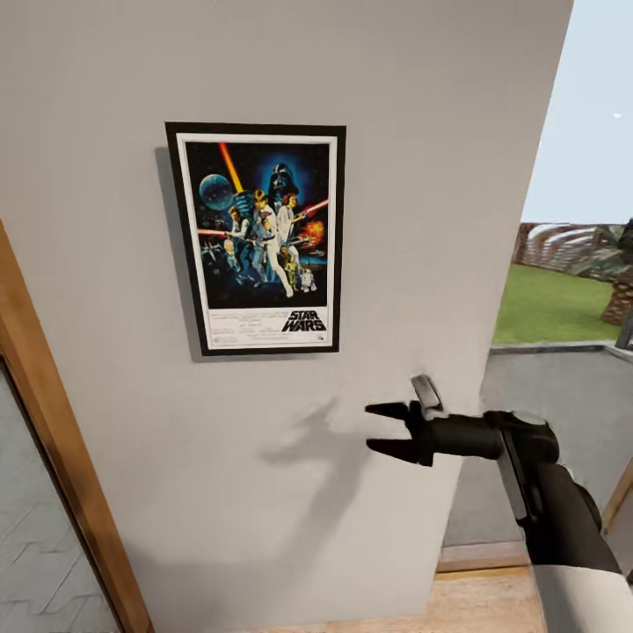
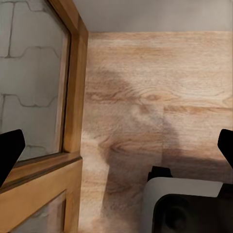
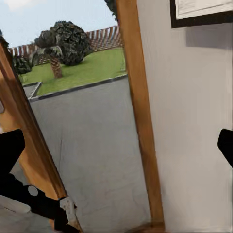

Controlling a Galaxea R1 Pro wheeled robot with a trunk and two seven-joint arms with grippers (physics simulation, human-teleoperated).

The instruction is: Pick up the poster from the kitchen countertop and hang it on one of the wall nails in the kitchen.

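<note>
Right gripper [image 1: 380, 428] hung below the poster [image 1: 257, 238], jaws apart and empty. Left gripper [image 2: 116, 145] gaped above wooden floor [image 2: 155, 87].

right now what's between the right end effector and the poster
Only bare light-grey wall, carrying the arm's shadow, in the head view. The right end effector is open, below and right of the poster.

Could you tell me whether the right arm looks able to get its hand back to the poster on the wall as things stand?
Probably yes. The right hand hangs open just below and to the right of the poster, which sits flat on the grey wall, with nothing between them.
</note>
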